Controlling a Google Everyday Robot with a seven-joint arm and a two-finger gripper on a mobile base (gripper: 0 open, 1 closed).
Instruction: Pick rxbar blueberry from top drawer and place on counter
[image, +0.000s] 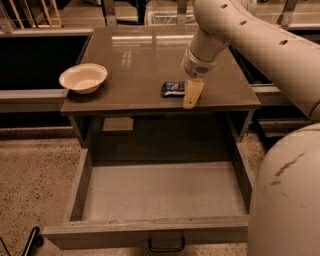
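Observation:
The rxbar blueberry (173, 89), a dark navy bar with white print, lies flat on the counter (135, 60) near its front edge, right of centre. My gripper (192, 94) hangs from the arm that comes in from the upper right. It is down at the counter, right against the bar's right end. The top drawer (160, 192) is pulled fully out below the counter. Its light grey floor is bare and its dark handle (166, 245) shows at the bottom.
A white bowl (83, 78) stands on the counter's left front corner. Long grey ledges (30, 93) run off on both sides of the counter. The robot's pale body (285, 200) fills the lower right. The floor is speckled.

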